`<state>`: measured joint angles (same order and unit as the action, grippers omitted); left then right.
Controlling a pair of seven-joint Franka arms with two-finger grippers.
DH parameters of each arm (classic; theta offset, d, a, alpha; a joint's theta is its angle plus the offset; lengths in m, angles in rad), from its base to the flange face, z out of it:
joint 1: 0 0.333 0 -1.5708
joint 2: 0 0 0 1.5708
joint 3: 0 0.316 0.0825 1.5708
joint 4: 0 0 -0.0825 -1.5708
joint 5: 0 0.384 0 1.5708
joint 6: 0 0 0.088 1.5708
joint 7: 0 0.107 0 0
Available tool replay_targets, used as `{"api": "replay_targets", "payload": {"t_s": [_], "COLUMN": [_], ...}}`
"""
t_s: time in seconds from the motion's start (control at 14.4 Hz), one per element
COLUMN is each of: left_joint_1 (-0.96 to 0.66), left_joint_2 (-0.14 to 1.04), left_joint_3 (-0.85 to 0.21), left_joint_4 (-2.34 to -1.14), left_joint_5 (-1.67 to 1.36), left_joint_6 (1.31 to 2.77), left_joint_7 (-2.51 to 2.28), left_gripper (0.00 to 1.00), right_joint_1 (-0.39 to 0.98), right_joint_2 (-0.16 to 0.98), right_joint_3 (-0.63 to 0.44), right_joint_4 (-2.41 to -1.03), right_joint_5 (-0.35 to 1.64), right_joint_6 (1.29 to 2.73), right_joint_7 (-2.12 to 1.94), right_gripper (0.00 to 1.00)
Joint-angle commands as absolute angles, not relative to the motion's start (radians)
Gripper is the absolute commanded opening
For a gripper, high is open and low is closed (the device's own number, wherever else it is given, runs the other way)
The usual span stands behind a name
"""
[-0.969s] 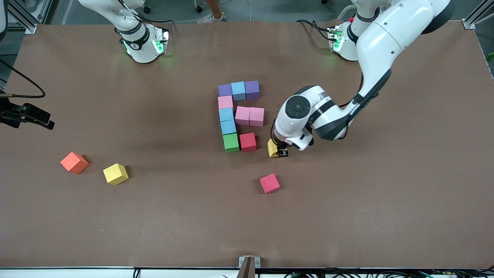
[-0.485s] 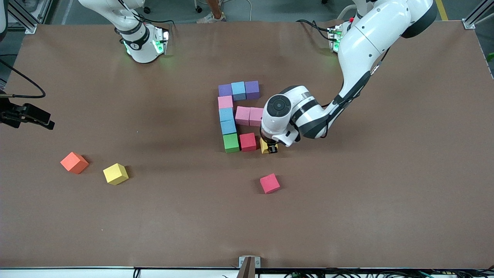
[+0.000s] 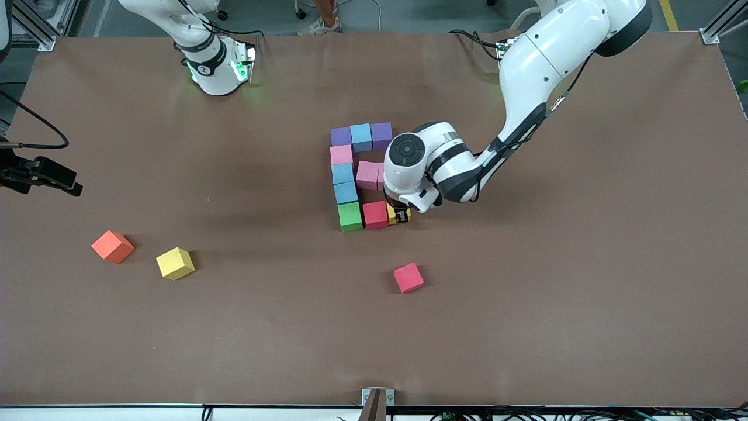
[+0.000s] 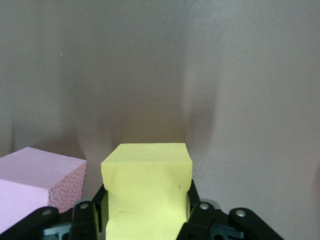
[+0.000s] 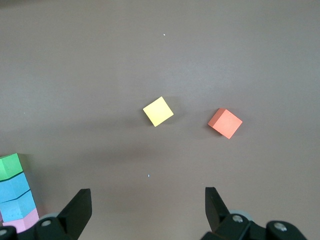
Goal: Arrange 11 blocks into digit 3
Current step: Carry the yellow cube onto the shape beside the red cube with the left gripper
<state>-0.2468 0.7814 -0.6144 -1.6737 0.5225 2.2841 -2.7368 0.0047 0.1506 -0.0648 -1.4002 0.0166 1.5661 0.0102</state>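
The yellow block (image 4: 147, 187) sits clenched in the left tool (image 3: 401, 217), touching the red block (image 3: 375, 214).

You are working in a robotics lab: two white arms bolted to a brown-covered worktop (image 3: 584, 292), aluminium framing (image 3: 35, 29) at its corners, loose cables (image 3: 35, 143) trailing at the edges, and a grey concrete floor (image 3: 409, 14) past the bases.

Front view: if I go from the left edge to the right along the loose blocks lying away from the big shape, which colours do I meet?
orange cube → yellow block → red block
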Motion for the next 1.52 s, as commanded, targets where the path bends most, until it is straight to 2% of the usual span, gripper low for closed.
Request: {"api": "replay_targets", "payload": {"t_s": [0.0, 0.28, 1.38, 1.45], "left_joint_1": [-0.279, -0.296, -0.36, -0.36], "left_joint_2": [0.798, 0.816, 0.844, 0.844], "left_joint_3": [-0.598, -0.591, -0.535, -0.535], "left_joint_4": [-1.655, -1.612, -1.569, -1.569], "left_joint_5": [0.512, 0.514, 0.511, 0.511], "left_joint_6": [2.272, 2.257, 2.256, 2.256], "left_joint_7": [-2.826, -2.827, -2.839, -2.839], "left_gripper": [0.15, 0.15, 0.16, 0.19], "right_joint_1": [0.002, 0.002, 0.002, 0.002], "right_joint_2": [0.118, 0.118, 0.121, 0.12], "right_joint_3": [-0.061, -0.061, -0.061, -0.061], "right_joint_4": [-1.437, -1.437, -1.436, -1.436], "right_joint_5": [0.006, 0.006, 0.008, 0.008], "right_joint_6": [1.58, 1.582, 1.583, 1.583], "right_joint_7": [0.017, 0.017, 0.018, 0.018], "right_gripper": [1.0, 1.0, 1.0, 1.0]}}
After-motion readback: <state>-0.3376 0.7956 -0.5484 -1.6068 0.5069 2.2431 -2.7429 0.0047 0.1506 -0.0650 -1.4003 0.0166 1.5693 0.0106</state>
